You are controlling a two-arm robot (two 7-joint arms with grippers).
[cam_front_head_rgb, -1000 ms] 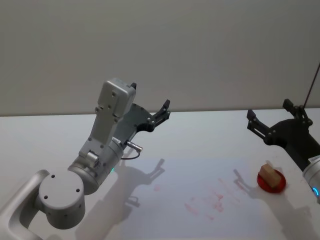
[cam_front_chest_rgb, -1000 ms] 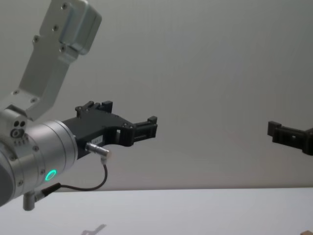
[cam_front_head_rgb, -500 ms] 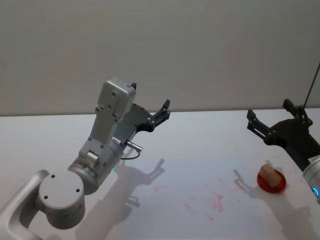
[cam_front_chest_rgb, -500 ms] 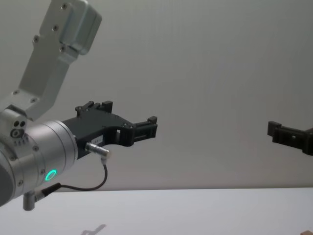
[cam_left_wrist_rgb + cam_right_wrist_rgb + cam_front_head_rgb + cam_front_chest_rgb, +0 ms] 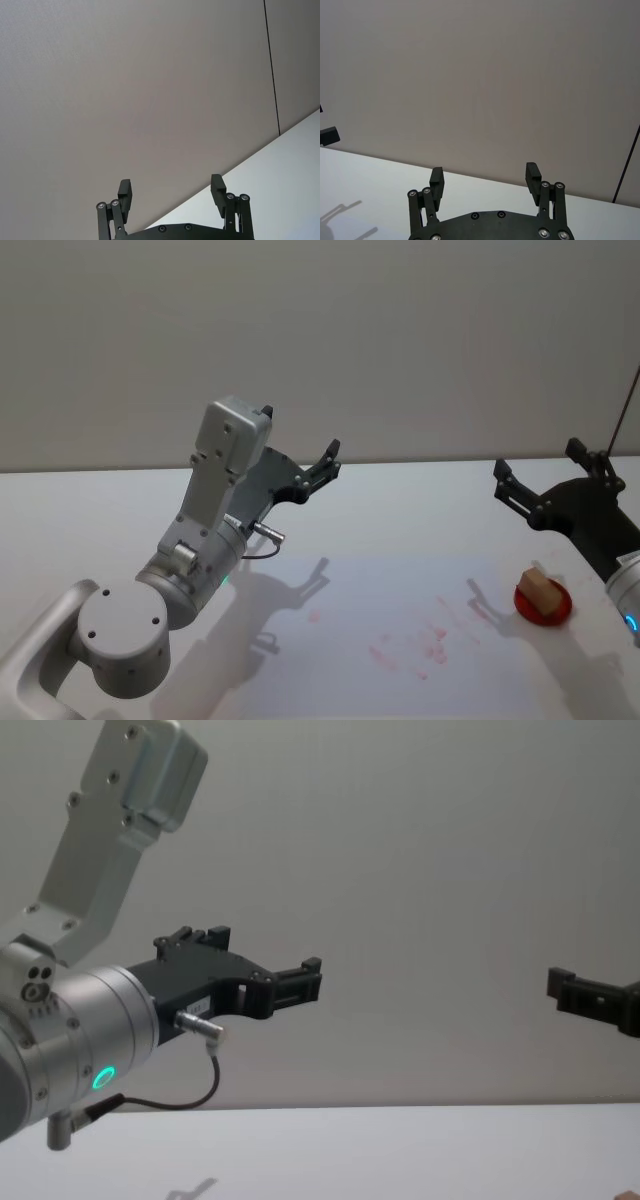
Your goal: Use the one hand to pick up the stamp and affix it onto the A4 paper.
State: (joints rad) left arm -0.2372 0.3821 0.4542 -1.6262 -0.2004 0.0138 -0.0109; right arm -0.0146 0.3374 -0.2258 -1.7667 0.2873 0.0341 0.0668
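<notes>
Stamp [image 5: 541, 589] was tan-brown, on red round pad [image 5: 560, 610] at 4 o'clock. Paper [image 5: 400, 590] white w/ red smudges [image 5: 425, 640]. Table [image 5: 100, 500] white, wall [image 5: 400, 340] grey-beige. Left gripper [image 5: 327, 462] black, silver wrist, green light [image 5: 101, 1077]; right gripper [image 5: 537, 462] black.

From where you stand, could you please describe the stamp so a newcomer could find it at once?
Start at the white table and go to its right side, past the paper with red smudges. There a small red dish sits near the right tool; the stamp is the little tan block resting on it, the only brown thing there.
</notes>
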